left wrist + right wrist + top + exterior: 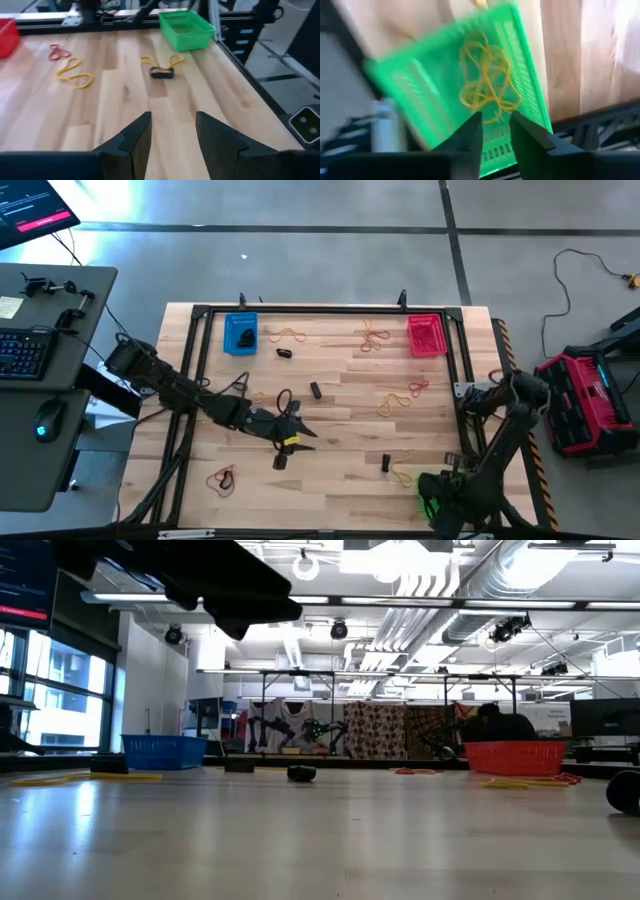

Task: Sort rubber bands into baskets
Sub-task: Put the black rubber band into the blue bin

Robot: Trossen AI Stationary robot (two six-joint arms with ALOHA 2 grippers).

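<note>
High view: a pale wooden plank table point(340, 380) framed by black rails is recorded, with a blue plastic mesh basket point(240, 333) at upper left, a red plastic mesh basket point(427, 335) at upper right, and a bright green plastic mesh basket point(433, 495) at lower right, largely covered by the right arm. Thin rubber bands are scattered between them: yellow-orange loops point(290, 334) beside the blue basket, red loops point(374, 335) near the red basket, and a red loop point(221, 478) at lower left, with small black blocks point(285, 353) in mid-table. The left gripper point(297, 436) is held well above the centre of the table; in its wrist view the fingers stand parted with nothing between them, pointing toward a black block point(162, 73) touching a yellow band point(161, 60) just short of the green basket. The right gripper point(495, 131) is poised above the green basket, jaws slightly apart and empty, a tangle of yellow-orange bands point(487, 77) lying on the mesh floor beneath. Risk noted: the black block and yellow band touch, so both could be lifted together and missorted; a thin flat band may also slip the fingertips against the wood, and the two arms would be working near the same corner.
</note>
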